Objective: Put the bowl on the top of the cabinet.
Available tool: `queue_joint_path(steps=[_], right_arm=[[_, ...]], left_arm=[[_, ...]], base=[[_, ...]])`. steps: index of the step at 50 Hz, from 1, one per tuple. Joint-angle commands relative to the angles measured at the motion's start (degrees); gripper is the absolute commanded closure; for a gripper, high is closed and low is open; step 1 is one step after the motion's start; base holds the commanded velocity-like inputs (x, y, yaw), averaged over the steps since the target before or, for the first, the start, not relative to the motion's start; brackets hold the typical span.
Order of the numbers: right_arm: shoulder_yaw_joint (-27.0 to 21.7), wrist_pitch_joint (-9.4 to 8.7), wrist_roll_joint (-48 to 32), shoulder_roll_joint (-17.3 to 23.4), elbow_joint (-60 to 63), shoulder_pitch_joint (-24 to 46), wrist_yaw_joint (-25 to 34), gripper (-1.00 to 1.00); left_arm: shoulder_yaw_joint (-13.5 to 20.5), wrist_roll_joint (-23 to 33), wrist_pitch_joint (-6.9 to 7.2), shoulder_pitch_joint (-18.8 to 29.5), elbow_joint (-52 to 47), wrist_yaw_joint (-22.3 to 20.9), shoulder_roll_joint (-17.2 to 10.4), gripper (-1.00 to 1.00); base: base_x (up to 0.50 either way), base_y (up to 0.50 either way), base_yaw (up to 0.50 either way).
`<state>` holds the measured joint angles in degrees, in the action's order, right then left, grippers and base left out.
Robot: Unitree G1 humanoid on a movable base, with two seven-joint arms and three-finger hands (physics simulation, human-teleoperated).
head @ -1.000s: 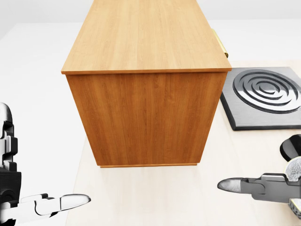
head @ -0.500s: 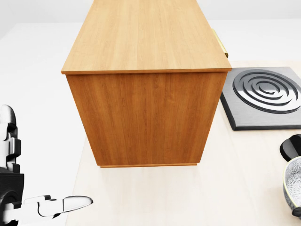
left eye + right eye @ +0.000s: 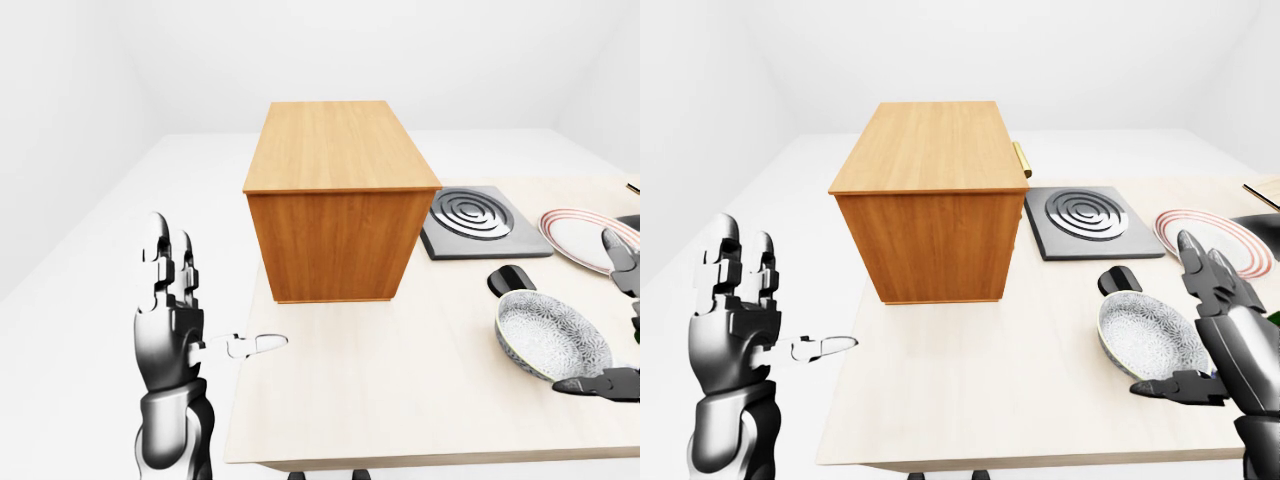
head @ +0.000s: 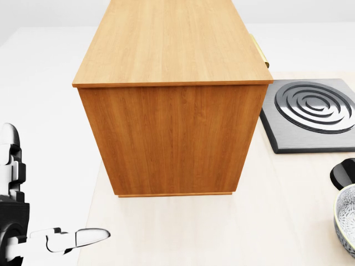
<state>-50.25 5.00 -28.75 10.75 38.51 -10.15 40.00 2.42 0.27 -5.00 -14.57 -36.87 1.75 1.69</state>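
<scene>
The wooden cabinet (image 3: 335, 215) stands on the pale table (image 3: 400, 400), and its flat top (image 4: 172, 44) is bare. The patterned grey-white bowl (image 3: 1143, 335) rests on the table to the cabinet's lower right; only its rim (image 4: 346, 224) shows at the right edge of the head view. My right hand (image 3: 1185, 315) is open at the bowl's right side, fingers upright behind the rim and thumb (image 3: 1165, 388) by its lower edge. My left hand (image 3: 215, 300) is raised and open off the table's left edge, holding nothing.
A dark hob (image 3: 482, 220) with ring marks lies right of the cabinet. A red-rimmed plate (image 3: 580, 232) lies further right. A small black object (image 3: 512, 280) sits just above the bowl. A brass handle (image 3: 1021, 160) juts from the cabinet's right side.
My right hand has left the head view towards the right, uncovering the bowl's rim at that edge. The left hand has barely shifted. The cabinet has not moved.
</scene>
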Motion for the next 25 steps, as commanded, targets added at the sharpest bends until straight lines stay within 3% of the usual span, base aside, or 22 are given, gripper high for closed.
queue_joint_path(steps=[1, 25], right_arm=[[-0.1, 0.0, -3.2, -0.9, -6.8, -2.0, 0.0, -1.0], [3.5, 0.0, -9.0, -2.9, -15.9, -4.6, -2.8, -1.0]], left_arm=[[0.0, 0.3, 0.0, 0.4, 0.8, 0.3, 0.0, -1.0], [-0.1, 0.1, 0.0, 0.1, 0.7, 0.1, -0.1, -1.0]], base=[[0.0, 0.0, 0.0], [0.0, 0.0, 0.0]])
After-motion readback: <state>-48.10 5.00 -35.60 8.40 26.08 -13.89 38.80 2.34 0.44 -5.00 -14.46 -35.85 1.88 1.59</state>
